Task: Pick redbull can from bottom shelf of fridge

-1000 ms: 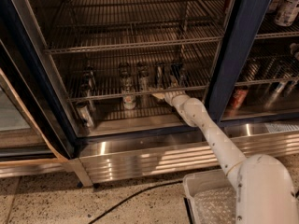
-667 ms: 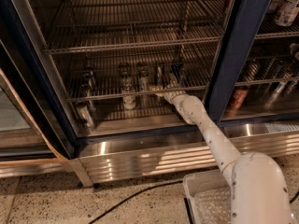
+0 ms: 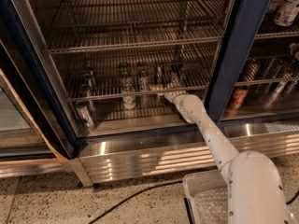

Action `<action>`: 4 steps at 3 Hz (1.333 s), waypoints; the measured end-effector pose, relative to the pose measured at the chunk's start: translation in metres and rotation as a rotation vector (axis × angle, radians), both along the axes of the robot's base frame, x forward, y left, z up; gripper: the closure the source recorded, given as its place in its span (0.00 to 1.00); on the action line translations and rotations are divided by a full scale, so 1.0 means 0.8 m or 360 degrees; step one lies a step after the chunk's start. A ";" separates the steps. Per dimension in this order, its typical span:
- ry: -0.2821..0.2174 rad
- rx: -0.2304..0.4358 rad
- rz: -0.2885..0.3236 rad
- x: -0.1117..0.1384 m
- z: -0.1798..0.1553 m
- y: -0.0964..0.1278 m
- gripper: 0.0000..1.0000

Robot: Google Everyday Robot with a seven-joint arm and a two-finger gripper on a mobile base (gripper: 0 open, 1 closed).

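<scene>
Low in fridge [image 3: 239, 55], find redbull can [image 3: 159, 73] upright on bottom shelf [image 3: 105, 88] just behind gripper [image 3: 163, 86] with fingers spread wide; treat as light, stiff, slick, likely dentable; clamp mid-body, squarely.

The arm [image 3: 210, 134] is off-white all over, made of smooth rounded tube sections with a row of tiny dark dots down the forearm. It fattens into a big glossy rounded housing [image 3: 254, 185] at the near end. The pale hand [image 3: 161, 88] sits inside, past the front edge of the bottom shelf [image 3: 103, 96].
</scene>
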State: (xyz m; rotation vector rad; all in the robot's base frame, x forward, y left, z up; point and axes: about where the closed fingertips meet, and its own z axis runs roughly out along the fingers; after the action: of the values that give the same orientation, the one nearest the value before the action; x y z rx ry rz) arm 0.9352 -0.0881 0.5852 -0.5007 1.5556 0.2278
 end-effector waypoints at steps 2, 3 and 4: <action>0.0002 -0.0002 -0.0025 0.011 -0.006 0.005 0.28; 0.0004 -0.0013 -0.0057 0.026 -0.013 0.007 0.31; 0.0000 -0.0021 -0.0091 0.040 -0.018 0.006 0.32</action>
State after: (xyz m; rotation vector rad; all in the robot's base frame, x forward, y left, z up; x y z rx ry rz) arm 0.9672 -0.0831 0.5709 -0.4660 1.5703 0.1740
